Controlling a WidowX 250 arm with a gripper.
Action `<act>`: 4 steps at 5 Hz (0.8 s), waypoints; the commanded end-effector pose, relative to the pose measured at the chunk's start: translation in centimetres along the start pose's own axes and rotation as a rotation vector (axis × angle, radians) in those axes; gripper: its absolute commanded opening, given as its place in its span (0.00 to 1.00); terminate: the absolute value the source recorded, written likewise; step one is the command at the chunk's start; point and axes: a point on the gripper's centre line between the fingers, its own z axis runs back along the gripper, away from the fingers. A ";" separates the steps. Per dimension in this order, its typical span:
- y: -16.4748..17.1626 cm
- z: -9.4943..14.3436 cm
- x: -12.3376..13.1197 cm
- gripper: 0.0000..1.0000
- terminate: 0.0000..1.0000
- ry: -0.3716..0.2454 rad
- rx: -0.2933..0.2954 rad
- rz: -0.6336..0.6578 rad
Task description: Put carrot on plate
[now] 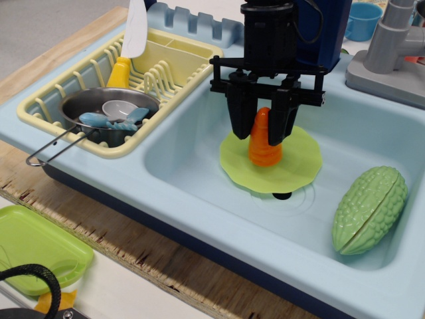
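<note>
Carrot (264, 141) stands upright, narrow end up, with its wide base on the plate (299, 166), a little left of the plate's middle. The black tool (263, 133) comes down from above and pinches the carrot's upper part between its two fingers (240, 113). That lime-green plate lies flat on the floor of the pale blue sink (199, 193). Right of the plate, in the same basin, rests a ribbed green gourd (370, 209), well apart from it. Left of the plate, beyond the sink wall, a yellow dish rack (166, 60) holds a metal pan (99, 109).
</note>
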 end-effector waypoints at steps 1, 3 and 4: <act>0.2 1.6 0.7 0.00 0.00 -0.047 -0.034 0.008; 0.2 1.6 0.7 1.00 0.00 -0.047 -0.034 0.008; 0.2 1.6 0.7 1.00 0.00 -0.047 -0.034 0.008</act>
